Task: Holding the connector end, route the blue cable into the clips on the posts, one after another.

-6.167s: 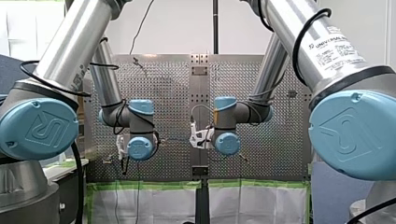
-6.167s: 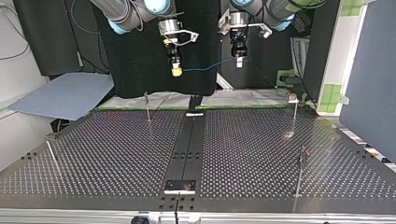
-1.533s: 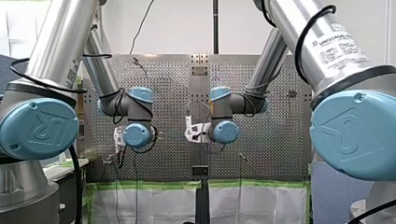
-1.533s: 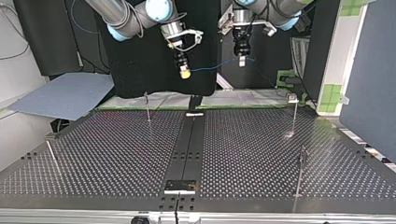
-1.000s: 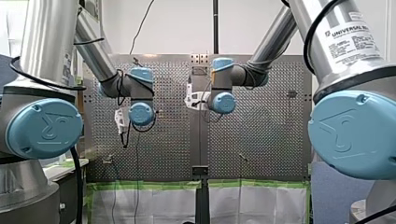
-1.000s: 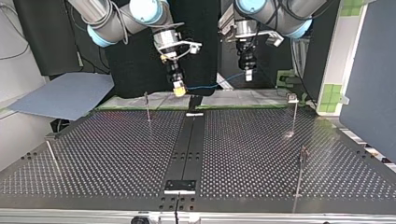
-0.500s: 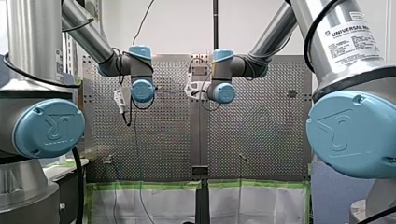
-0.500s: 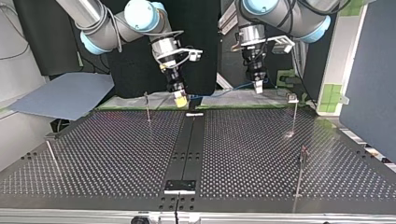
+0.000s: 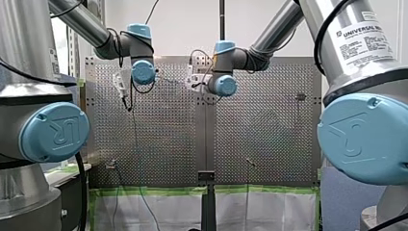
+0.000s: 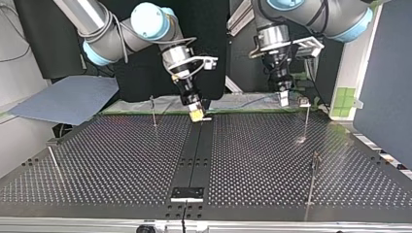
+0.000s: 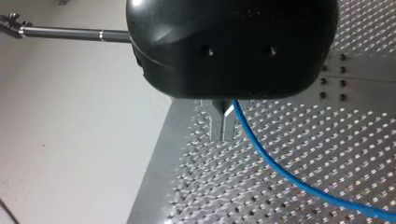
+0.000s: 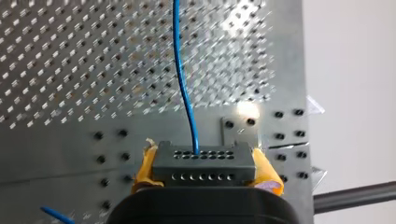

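Our right fingers [image 12: 145,165] clamp the connector [image 12: 201,163] at the surface's [image 10: 121,160] arm-side edge, mid-width. Our left fingers [image 11: 217,123], closed on the blue cable [image 12: 176,46], hang over the same edge. Thin posts [image 10: 307,119] stand well apart across the surface.

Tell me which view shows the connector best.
Right wrist view: the connector sits close, clamped between yellow pads, blue cable leaving one of its holes. Top view shows at most a speck at my right gripper; front and left wrist views show none.
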### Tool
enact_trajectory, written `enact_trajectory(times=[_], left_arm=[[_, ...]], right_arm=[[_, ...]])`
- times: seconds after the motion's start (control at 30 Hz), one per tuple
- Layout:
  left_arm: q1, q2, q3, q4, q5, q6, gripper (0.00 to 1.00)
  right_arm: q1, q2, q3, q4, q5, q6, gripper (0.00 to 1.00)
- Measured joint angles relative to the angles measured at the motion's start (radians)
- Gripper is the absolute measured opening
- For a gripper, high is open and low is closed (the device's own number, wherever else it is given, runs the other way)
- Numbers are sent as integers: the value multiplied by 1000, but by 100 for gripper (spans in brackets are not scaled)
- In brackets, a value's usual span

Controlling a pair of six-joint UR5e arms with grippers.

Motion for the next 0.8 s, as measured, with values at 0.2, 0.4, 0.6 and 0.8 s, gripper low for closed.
enact_trajectory(times=[0.2,0.4,0.6,0.8], left_arm=[[16,7,49,-64,-16,9,0],[39,11,82,-125,-20,12,0],[65,13,120,-166,-19,13,0],[93,13,173,-202,-13,11,0]], right_arm=[[18,6,-60,41,0,2,0],[42,10,-118,82,0,3,0],[61,22,-176,111,0,7,0],[76,40,-233,139,2,8,0]])
